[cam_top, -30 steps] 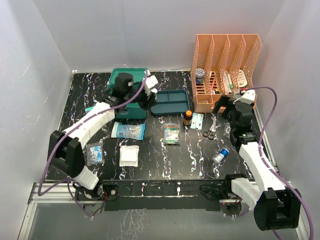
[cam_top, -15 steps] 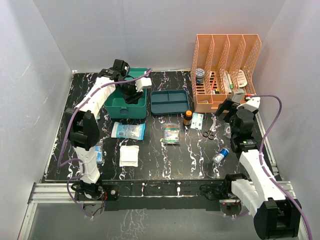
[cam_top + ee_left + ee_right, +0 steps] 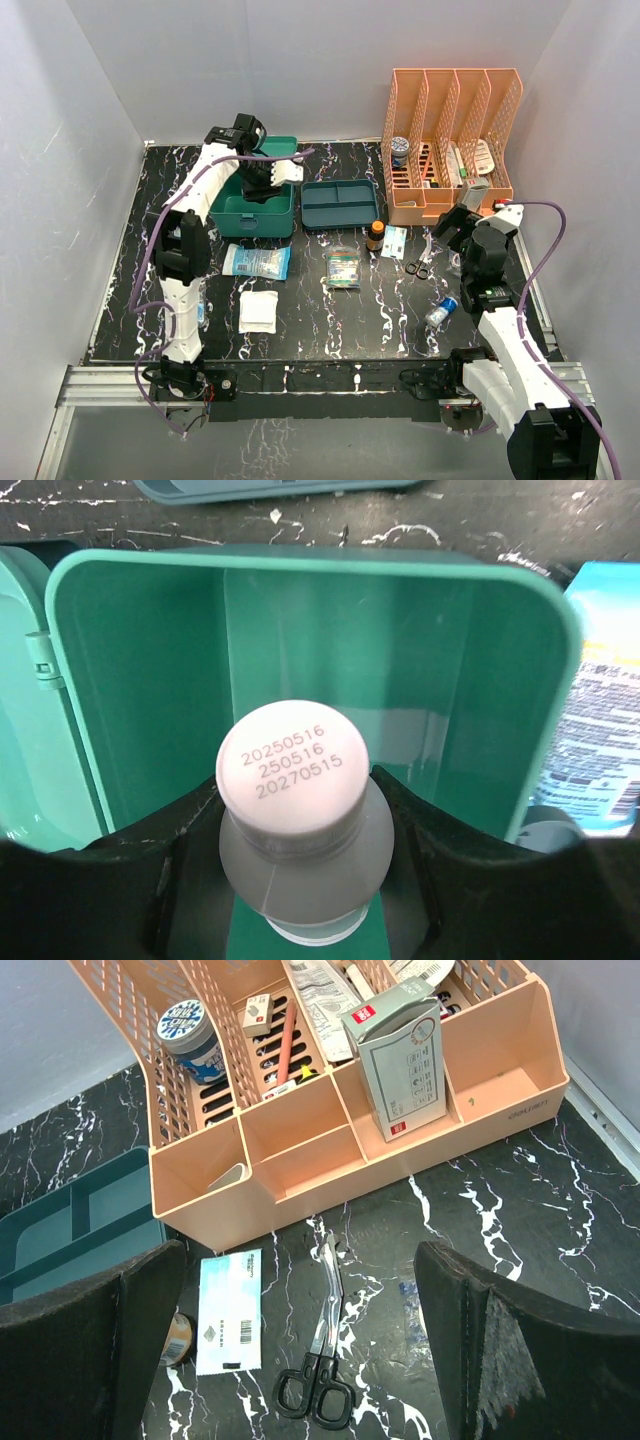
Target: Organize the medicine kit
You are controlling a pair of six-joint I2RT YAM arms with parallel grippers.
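Note:
The medicine kit [image 3: 256, 212], a teal-green box, stands open at the back left; its lid [image 3: 20, 730] lies back to one side. My left gripper [image 3: 264, 176] hangs over the kit's bare inside [image 3: 150, 680]. It is shut on a pale bottle [image 3: 300, 850] with a white date-stamped cap [image 3: 292, 770], which points up toward the wrist camera. My right gripper [image 3: 462, 222] is open over the table in front of the orange rack [image 3: 350, 1130]. Black-handled scissors [image 3: 322, 1360] lie on the table below the gap between its fingers [image 3: 90, 1350].
A dark blue-teal divided tray [image 3: 340, 203] sits right of the kit. On the table lie a brown bottle [image 3: 375, 235], a white sachet [image 3: 229, 1310], a green packet [image 3: 343, 268], a blue pouch [image 3: 257, 261], a gauze pad [image 3: 260, 311] and a small blue vial [image 3: 441, 311].
My left arm has folded back, carrying the bottle from the kit's right side to over its open inside. The right gripper has shifted slightly and stays open.

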